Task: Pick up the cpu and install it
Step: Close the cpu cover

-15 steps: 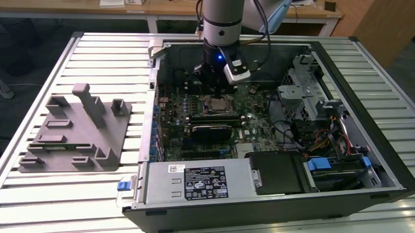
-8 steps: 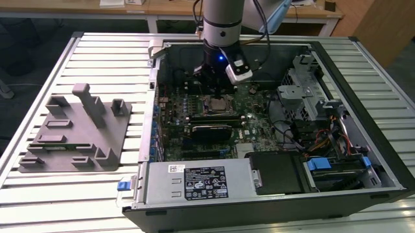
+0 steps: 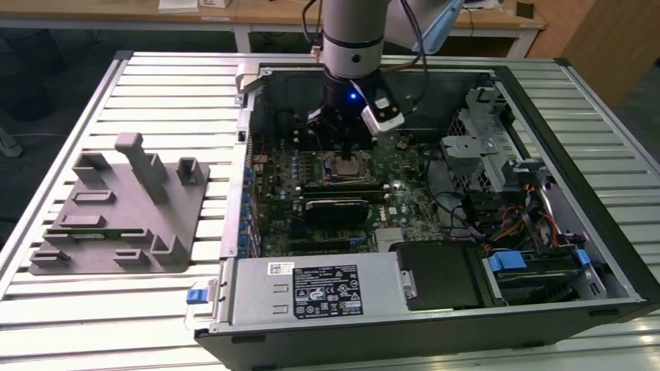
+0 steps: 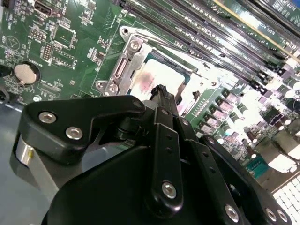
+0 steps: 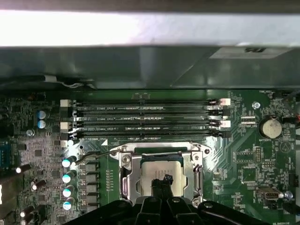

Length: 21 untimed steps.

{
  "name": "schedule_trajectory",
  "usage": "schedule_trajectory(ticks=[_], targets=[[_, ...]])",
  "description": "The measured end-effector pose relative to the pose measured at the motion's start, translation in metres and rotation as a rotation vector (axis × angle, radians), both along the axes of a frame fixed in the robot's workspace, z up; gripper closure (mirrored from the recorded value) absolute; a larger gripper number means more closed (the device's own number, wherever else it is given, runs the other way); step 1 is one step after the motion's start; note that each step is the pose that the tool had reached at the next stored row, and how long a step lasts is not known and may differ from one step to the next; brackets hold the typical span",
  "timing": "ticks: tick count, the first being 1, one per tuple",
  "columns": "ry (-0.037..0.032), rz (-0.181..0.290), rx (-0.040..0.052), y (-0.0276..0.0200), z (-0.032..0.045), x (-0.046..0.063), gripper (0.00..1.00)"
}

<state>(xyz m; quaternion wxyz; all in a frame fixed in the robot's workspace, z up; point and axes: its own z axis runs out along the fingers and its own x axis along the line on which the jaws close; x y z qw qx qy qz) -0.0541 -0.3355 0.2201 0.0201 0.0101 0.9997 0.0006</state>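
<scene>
On the slatted tabletop point(image 3: 113, 309) lies an open computer case point(image 3: 433, 340), with a grey tray point(image 3: 119, 209) beside it at the exterior view's left; the arm point(image 3: 351, 31) reaches down over the motherboard point(image 3: 413, 197); the cpu point(image 5: 154, 168) sits within its socket point(image 5: 125, 176); jaws pressed together, tips over the cpu's metal top; contact cannot be told.

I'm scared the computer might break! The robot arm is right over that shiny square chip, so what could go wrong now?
1. The gripper hangs right at the cpu, which lies inside its metal socket frame. Pushing too hard or off-centre could leave the chip crooked.
2. The memory slots lie close beside the socket, so a sideways slip might knock them.
</scene>
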Motion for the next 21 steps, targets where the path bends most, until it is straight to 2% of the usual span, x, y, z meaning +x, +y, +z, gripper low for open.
schedule_trajectory(ticks=[16,21], targets=[[0.0001,0.001,-0.0006,-0.0009,-0.0126,-0.019,0.89],[0.0003,0.001,-0.0008,-0.001,-0.015,-0.022,0.89]])
